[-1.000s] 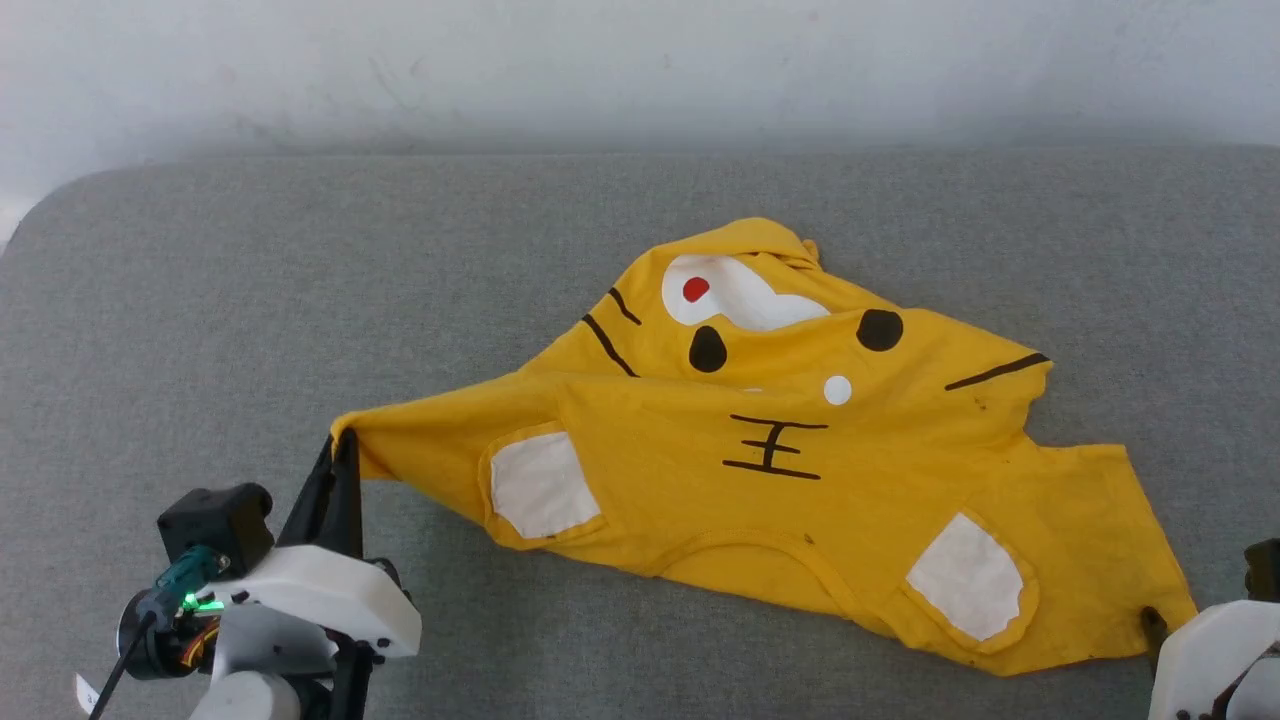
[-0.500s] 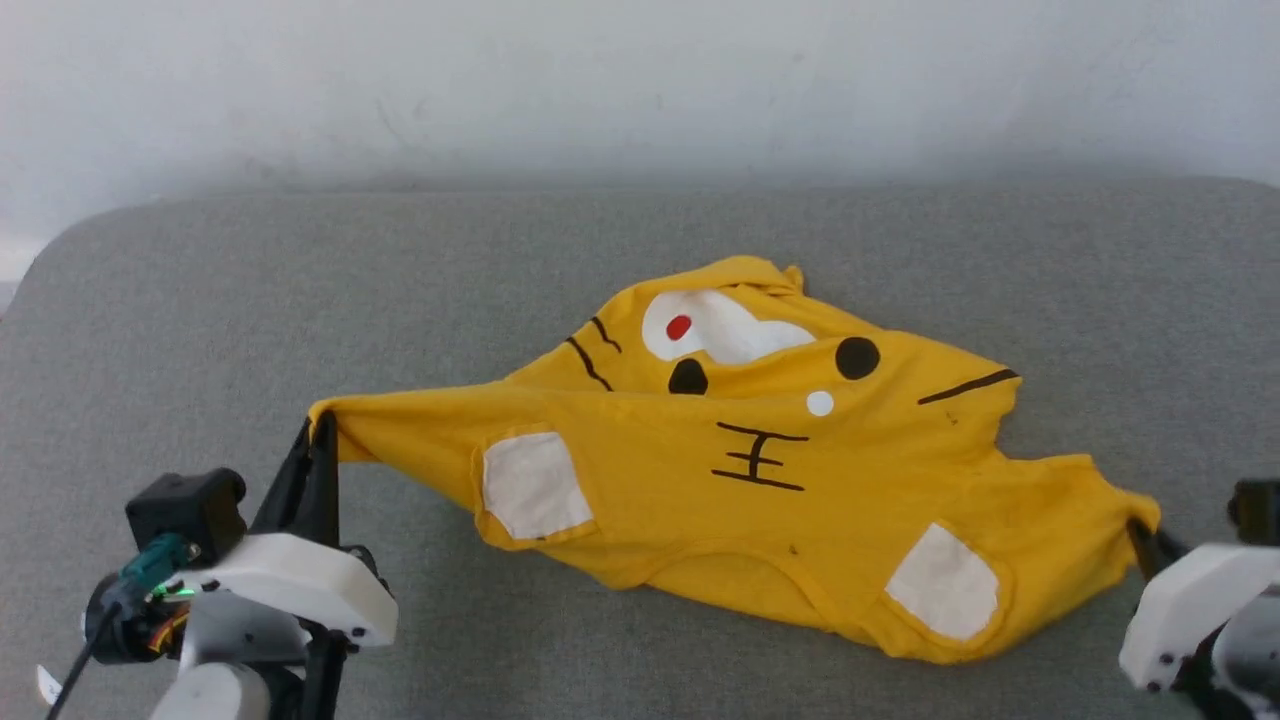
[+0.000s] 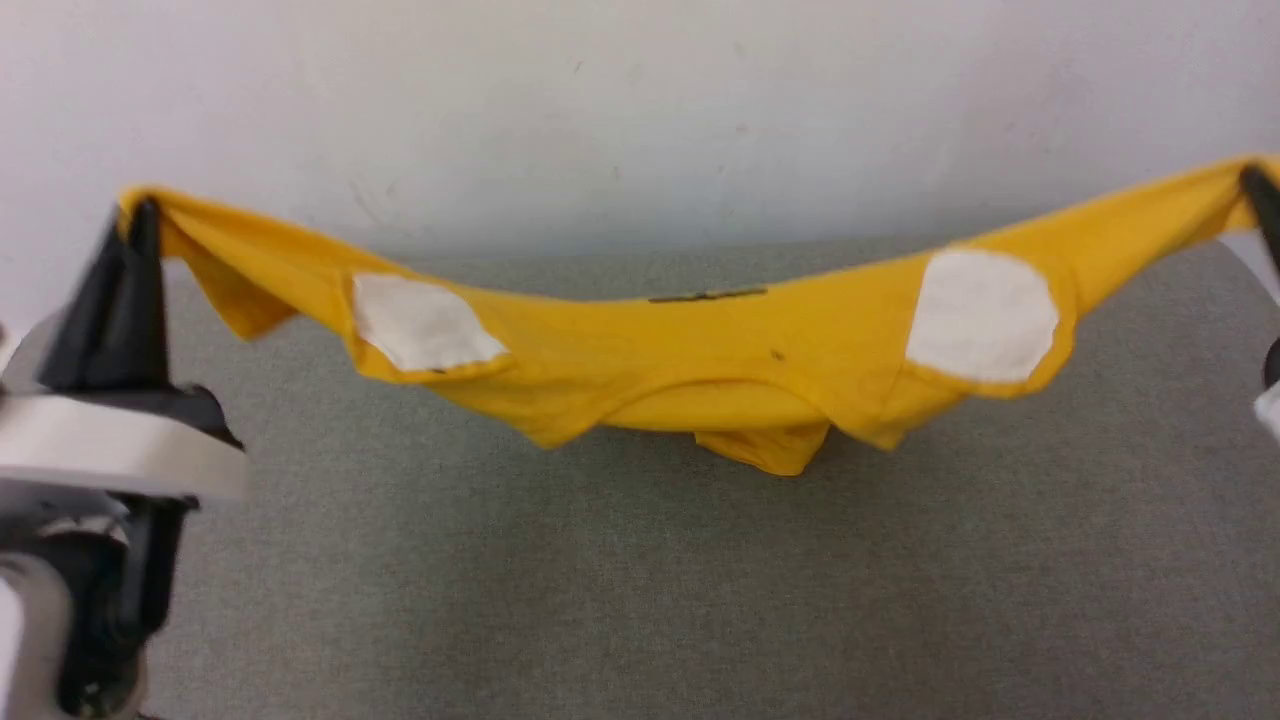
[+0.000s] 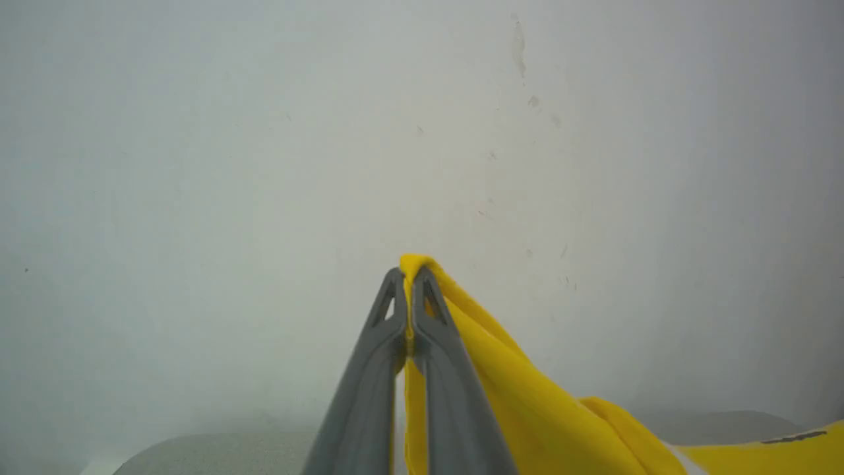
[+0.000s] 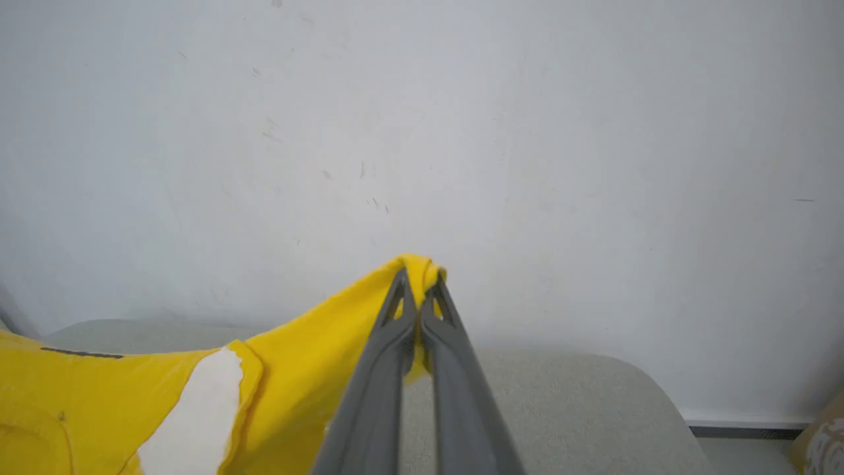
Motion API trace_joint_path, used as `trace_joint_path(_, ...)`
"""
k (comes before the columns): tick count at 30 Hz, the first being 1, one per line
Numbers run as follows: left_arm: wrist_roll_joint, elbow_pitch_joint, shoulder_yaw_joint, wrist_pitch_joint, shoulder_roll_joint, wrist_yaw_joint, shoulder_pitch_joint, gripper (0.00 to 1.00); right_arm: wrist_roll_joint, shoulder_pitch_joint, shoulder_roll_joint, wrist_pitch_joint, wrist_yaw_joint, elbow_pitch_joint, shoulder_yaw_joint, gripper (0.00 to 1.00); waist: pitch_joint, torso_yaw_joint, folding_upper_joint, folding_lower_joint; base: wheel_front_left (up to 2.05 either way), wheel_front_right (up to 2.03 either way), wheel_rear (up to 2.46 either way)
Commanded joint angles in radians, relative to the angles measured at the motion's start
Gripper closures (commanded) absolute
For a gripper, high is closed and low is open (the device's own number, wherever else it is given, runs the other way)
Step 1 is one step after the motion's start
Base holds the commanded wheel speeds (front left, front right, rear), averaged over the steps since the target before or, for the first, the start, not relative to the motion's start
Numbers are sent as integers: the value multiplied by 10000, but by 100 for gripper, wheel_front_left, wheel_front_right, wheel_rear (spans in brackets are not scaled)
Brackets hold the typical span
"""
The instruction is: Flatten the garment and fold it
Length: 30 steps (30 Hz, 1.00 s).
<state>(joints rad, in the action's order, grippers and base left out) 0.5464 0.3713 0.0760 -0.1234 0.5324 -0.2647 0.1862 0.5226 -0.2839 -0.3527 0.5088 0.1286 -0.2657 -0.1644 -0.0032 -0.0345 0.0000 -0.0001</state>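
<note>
- Head view shows the yellow T-shirt (image 3: 700, 350) off the grey fabric-covered worktop (image 3: 640, 590), strung between the two hands like a slack line and sagging in the middle.
- Left hand (image 3: 145, 215) sits at the left edge of that view, its dark fingers pressed together on one end of the shirt, where the cloth bunches to a point.
- Right hand (image 3: 1255, 185) is at the far right edge (mostly cut off by the frame), dark fingers pinching the other end at much the same height.
- Two white sleeve patches face the camera: one near the left hand (image 3: 420, 322), one near the right (image 3: 982, 315).
- A curved neckline seam (image 3: 700, 392) lies between the patches, and a small fold of yellow cloth (image 3: 770, 455) hangs lowest; whether it touches the worktop I cannot tell.
- Behind the shirt stands a pale wall (image 3: 640, 100).
- Left wrist view: the left hand (image 4: 410, 277) has its two grey fingers closed tip to tip on a yellow fold, with the T-shirt (image 4: 527, 402) falling away to the lower right.
- Right wrist view: the right hand (image 5: 417, 280) likewise clamps a yellow fold at its tips, and the T-shirt (image 5: 297, 369) drops to the lower left with a white patch (image 5: 191, 415) on it.
</note>
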Motion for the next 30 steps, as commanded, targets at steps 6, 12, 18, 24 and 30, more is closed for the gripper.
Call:
trace_joint_path(6,778,593,-1007,-122,273,58,1474,100,470,-2048,-209,233,21,-384,-239,100,32,-153,0,1,0,0,0)
trace_joint_path(12,1248,348,-1340,-342,572,243,3257,100,803,-4191,-567,385,21,169,-259,100,486,-193,0,1,0,0,0)
trace_joint_path(18,1174,-648,-1143,-652,1168,589,5481,100,554,-6433,-1250,-88,21,1534,339,100,1297,-279,0,1,0,0,0)
trace_joint_path(24,1281,-2225,-698,-691,1147,986,7614,100,261,-8382,-1714,-862,21,3178,1163,100,2270,-253,0,1,0,0,0)
trace_joint_path(30,981,-3916,-239,-378,1127,1392,9499,100,-147,-10244,-1806,-1802,21,4888,2051,100,3274,-251,0,1,0,0,0)
